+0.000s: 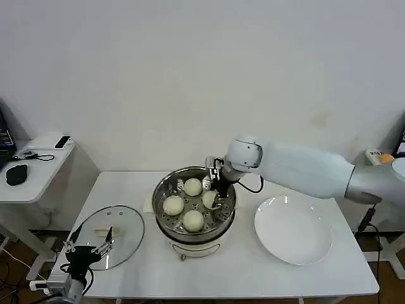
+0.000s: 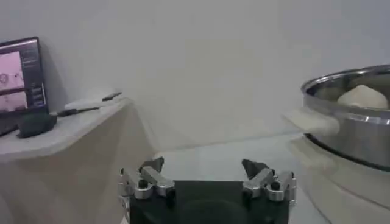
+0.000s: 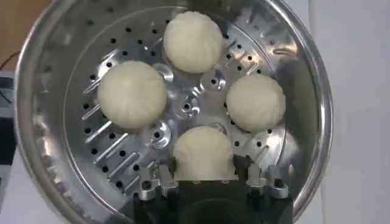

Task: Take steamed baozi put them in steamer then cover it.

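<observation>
The steamer (image 1: 190,239) stands mid-table with several baozi on its perforated tray (image 3: 186,109). Three lie loose (image 3: 193,41) (image 3: 131,93) (image 3: 256,101). My right gripper (image 1: 217,197) (image 3: 207,169) reaches down inside the pot on its right side, fingers closed against both sides of the fourth baozi (image 3: 204,151) (image 1: 209,199), which rests on the tray. The cover (image 1: 117,221), clear glass with a whitish handle, lies flat on the table to the steamer's left. My left gripper (image 1: 90,249) (image 2: 204,173) hovers open and empty over the cover's near edge.
A white plate (image 1: 293,229) with nothing on it sits to the right of the steamer. A side table (image 1: 35,166) with a mouse and a small device stands to the left, with a screen (image 2: 21,73) behind it. A wall is close behind.
</observation>
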Motion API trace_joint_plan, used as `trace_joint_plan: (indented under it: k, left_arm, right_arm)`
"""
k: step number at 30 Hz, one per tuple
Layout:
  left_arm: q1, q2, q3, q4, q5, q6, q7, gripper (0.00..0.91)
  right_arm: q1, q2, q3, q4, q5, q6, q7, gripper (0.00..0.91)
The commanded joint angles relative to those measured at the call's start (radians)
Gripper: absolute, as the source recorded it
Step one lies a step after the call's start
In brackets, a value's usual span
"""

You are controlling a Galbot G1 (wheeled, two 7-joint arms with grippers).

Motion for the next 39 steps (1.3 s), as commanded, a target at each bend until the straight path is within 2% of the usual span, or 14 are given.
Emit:
trace_joint_plan:
  k: [1, 9, 14, 18, 24, 26, 27, 28, 29, 30, 32, 35, 37, 39]
  left_arm:
    - [-0.001, -0.001, -0.001, 0.004, -0.002, -0.002, 0.000, 0.907]
    - [-0.001, -0.002, -0.001, 0.009, -0.003, -0.002, 0.000, 0.907]
    - [-0.003, -0.001, -0.002, 0.012, -0.003, -0.004, 0.002, 0.907]
    - [-0.008, -0.003, 0.001, 0.013, -0.003, -0.003, 0.001, 0.907]
    - [-0.010, -0.006, 0.005, 0.016, -0.002, -0.003, 0.001, 0.907]
    - [-0.010, -0.007, 0.005, 0.016, -0.001, -0.003, 0.001, 0.907]
    - [-0.010, -0.007, 0.005, 0.015, 0.000, -0.003, 0.001, 0.907]
    - [-0.009, -0.007, 0.006, 0.014, 0.000, -0.004, 0.001, 0.907]
    - [-0.008, -0.007, 0.005, 0.013, 0.000, -0.004, 0.001, 0.907]
    - [-0.008, -0.008, 0.005, 0.012, 0.000, -0.004, 0.000, 0.907]
    - [-0.007, -0.010, 0.005, 0.012, 0.000, -0.007, -0.002, 0.907]
    - [-0.006, -0.011, 0.008, 0.016, 0.003, -0.014, -0.005, 0.907]
    - [-0.007, -0.009, 0.011, 0.021, 0.006, -0.022, -0.005, 0.907]
    - [-0.007, -0.010, 0.013, 0.025, 0.009, -0.029, -0.003, 0.907]
  right_arm:
    - [-0.013, 0.003, 0.008, -0.008, -0.043, 0.015, 0.012, 0.907]
    - [-0.007, -0.037, 0.041, 0.041, -0.026, 0.012, 0.031, 0.907]
    - [-0.001, -0.099, 0.088, 0.104, 0.001, 0.023, 0.083, 0.907]
    - [-0.025, -0.164, 0.152, 0.186, 0.006, 0.035, 0.160, 0.907]
    - [-0.187, -0.253, 0.328, 0.305, 0.006, 0.045, 0.396, 0.907]
    - [-0.285, -0.274, 0.411, 0.316, -0.017, 0.116, 0.500, 0.907]
    - [-0.285, -0.274, 0.411, 0.316, -0.017, 0.116, 0.500, 0.907]
    - [-0.370, -0.279, 0.460, 0.320, -0.021, 0.146, 0.560, 0.907]
    - [-0.469, -0.281, 0.559, 0.323, -0.032, 0.196, 0.623, 0.907]
    - [-0.500, -0.280, 0.606, 0.325, -0.048, 0.214, 0.636, 0.907]
    - [-0.659, -0.274, 0.754, 0.336, -0.101, 0.289, 0.701, 0.907]
    - [-0.877, -0.240, 0.949, 0.355, -0.196, 0.369, 0.738, 0.907]
    - [-0.968, -0.222, 1.044, 0.374, -0.230, 0.413, 0.755, 0.907]
    - [-1.124, -0.180, 1.207, 0.405, -0.302, 0.462, 0.744, 0.907]
